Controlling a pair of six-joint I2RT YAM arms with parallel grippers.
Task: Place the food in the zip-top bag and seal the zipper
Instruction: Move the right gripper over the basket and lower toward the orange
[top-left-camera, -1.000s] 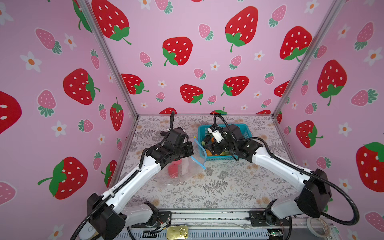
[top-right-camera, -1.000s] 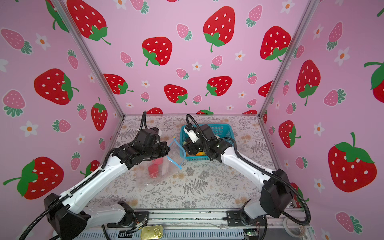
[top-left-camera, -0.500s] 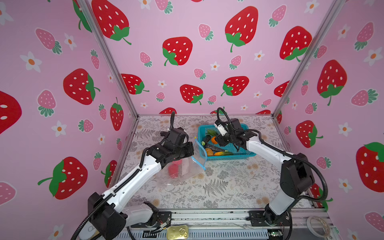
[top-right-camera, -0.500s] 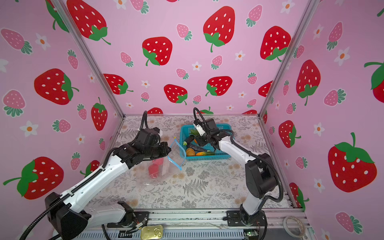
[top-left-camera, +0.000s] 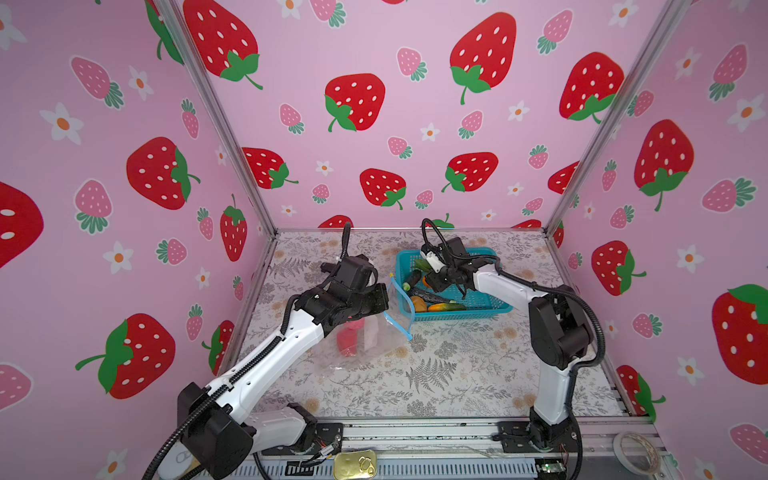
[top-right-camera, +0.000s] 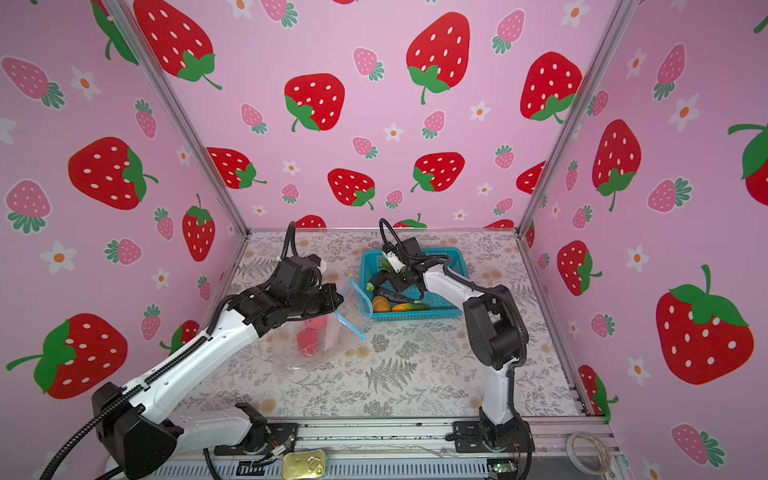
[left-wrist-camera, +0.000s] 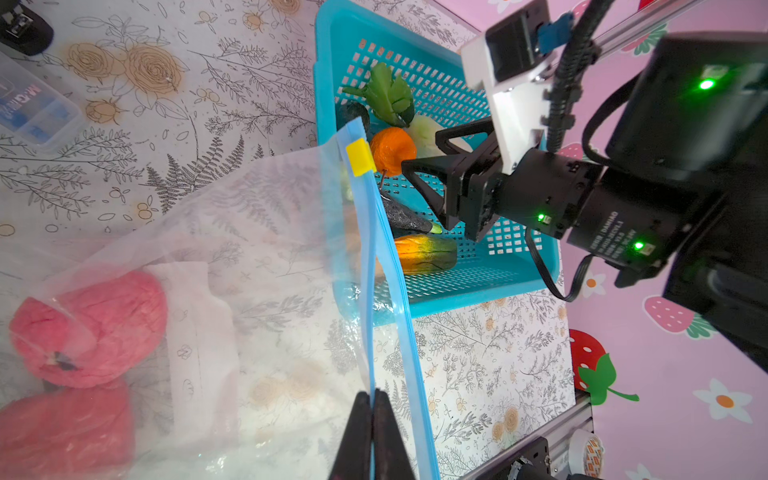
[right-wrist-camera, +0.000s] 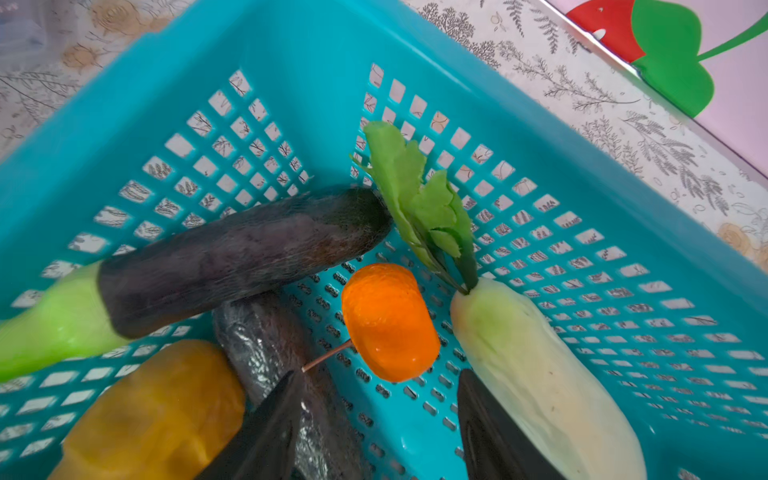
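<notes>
Teal perforated basket, orange fruit, white radish, light-blue zipper, yellow slider, pink strawberry-print walls, fern-print tabletop

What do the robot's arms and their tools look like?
The left arm and right arm share smooth white shells, chunky black joints and black cables. The left tool and right tool each end in two pointed black fingers. Green lights glow on the right arm's wrist, beside a white camera mount.

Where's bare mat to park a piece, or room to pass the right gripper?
Widest bare mat: the near stretch between the zip-top bag, the front wall of the basket and the right arm. A thinner strip runs behind the basket. Crowded: between zipper and basket, and inside it around the right gripper.
</notes>
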